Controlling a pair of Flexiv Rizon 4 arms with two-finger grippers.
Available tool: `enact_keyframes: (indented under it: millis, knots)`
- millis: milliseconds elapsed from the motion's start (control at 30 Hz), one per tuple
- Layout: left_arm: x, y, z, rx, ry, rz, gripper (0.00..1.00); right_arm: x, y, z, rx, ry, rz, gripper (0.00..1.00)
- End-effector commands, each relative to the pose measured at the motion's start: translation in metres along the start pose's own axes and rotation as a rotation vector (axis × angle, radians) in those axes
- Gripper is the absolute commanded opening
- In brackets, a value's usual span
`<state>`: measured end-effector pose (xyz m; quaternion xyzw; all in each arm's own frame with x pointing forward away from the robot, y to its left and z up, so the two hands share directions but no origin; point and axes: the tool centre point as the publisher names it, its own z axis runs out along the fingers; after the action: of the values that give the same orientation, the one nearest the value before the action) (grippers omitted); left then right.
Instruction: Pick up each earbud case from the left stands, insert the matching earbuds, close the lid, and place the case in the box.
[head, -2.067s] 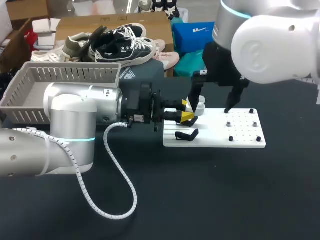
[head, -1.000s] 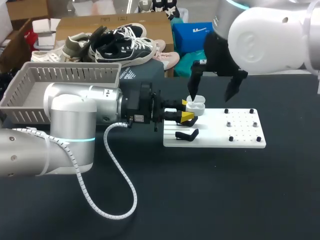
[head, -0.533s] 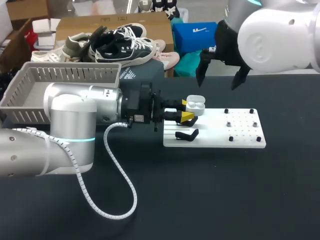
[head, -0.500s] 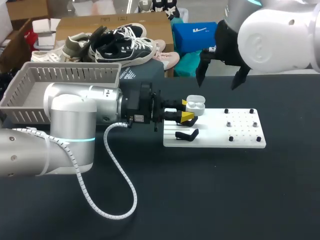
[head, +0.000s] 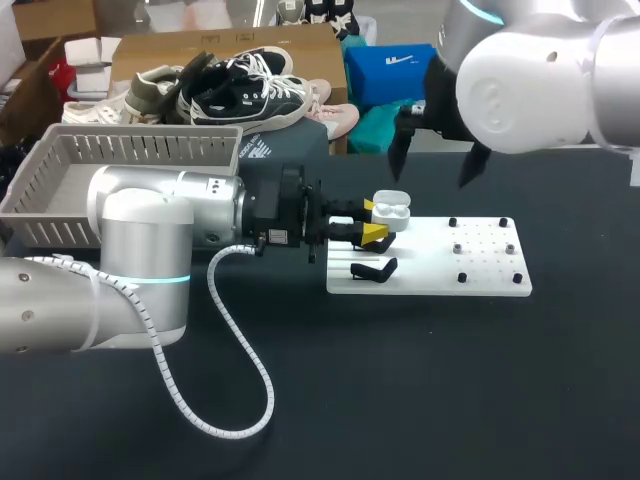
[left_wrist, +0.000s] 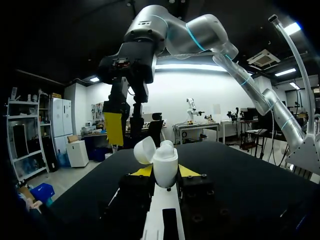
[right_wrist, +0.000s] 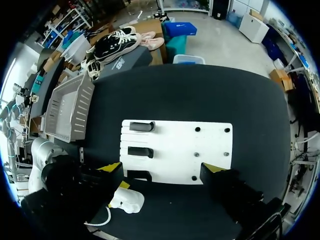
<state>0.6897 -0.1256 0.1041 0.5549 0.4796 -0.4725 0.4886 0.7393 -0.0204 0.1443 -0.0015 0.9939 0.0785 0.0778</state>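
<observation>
Left gripper (head: 372, 219): jaws clamped on the case (head: 390, 211) from two sides, holding it upright just over the board's (head: 480, 262) left edge, above the black stands (head: 372, 269). The left wrist view confirms it: case (left_wrist: 165, 165) between the yellow tips, lid (left_wrist: 145, 150) hinged open and tipped back.

A rounded white bump (left_wrist: 167, 145) shows above the case rim, probably a seated earbud. I cannot tell whether both are in. The pegs on the right of the board look bare.

Right gripper (head: 433, 165): jaws wide apart, nothing between them, high above the board's far edge and well clear of the case. In its own view the gripper (right_wrist: 162, 170) looks down on the board, with the case (right_wrist: 127, 200) off to one side in the left gripper's hold.

Step in hand, as judged: insertion looks done and lid closing is due.

Next move: bring one right finger down behind the lid and push it forward until it snaps shut, while the left grip stays firm. Then carry the case to the basket (head: 60, 200) at the left.

Risk: pushing off-centre could twist the case in its grip.
</observation>
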Motion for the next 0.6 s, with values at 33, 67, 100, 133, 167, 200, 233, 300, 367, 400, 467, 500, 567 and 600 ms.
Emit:
enact_keyframes:
  millis: [33, 67, 100, 133, 167, 200, 233, 300, 367, 400, 467, 500, 567, 600]
  knots:
    - [0.001, 0.001, 0.0, 0.001, -0.001, 0.001, 0.0, -0.003, 0.003, 0.008, 0.006, 0.019, -0.004, 1.0]
    - [0.001, 0.001, 0.0, 0.001, -0.001, 0.001, 0.0, -0.002, 0.003, 0.009, 0.006, 0.021, -0.004, 1.0]
    - [0.001, 0.001, 0.0, 0.001, -0.001, 0.001, 0.0, -0.001, 0.003, 0.01, 0.006, 0.022, -0.004, 1.0]
    - [0.001, 0.001, 0.0, 0.001, -0.001, 0.001, 0.0, 0.0, 0.003, 0.01, 0.005, 0.023, -0.005, 1.0]
    - [0.001, 0.001, 0.0, 0.001, -0.001, 0.001, 0.0, 0.001, 0.003, 0.01, 0.004, 0.023, -0.005, 1.0]
    - [0.001, 0.001, 0.0, 0.001, -0.001, 0.001, 0.0, 0.002, 0.002, 0.01, 0.004, 0.024, -0.006, 1.0]
    - [0.001, 0.001, 0.0, 0.001, -0.001, 0.001, 0.0, 0.003, 0.001, 0.011, 0.006, 0.025, -0.007, 1.0]
    - [0.001, 0.001, 0.0, 0.001, -0.001, 0.001, 0.0, 0.007, 0.001, 0.01, 0.006, 0.028, -0.008, 1.0]
    - [0.001, 0.001, 0.0, 0.001, -0.001, 0.001, 0.0, 0.01, 0.0, 0.01, 0.005, 0.032, -0.01, 1.0]
    - [0.001, 0.001, 0.0, 0.001, -0.001, 0.001, 0.0, 0.012, 0.0, 0.01, 0.005, 0.034, -0.011, 1.0]
    - [0.001, 0.001, 0.0, 0.001, -0.001, 0.001, 0.0, 0.015, -0.001, 0.01, 0.003, 0.036, -0.011, 1.0]
    - [0.001, 0.001, 0.0, 0.001, -0.001, 0.001, 0.0, 0.016, -0.001, 0.009, 0.001, 0.036, -0.01, 1.0]
    - [0.001, 0.001, 0.0, 0.001, -0.001, 0.001, 0.0, 0.018, -0.001, 0.008, -0.001, 0.035, -0.01, 1.0]
    - [0.001, 0.001, 0.0, 0.001, -0.001, 0.001, 0.0, 0.019, 0.0, 0.007, -0.002, 0.035, -0.011, 1.0]
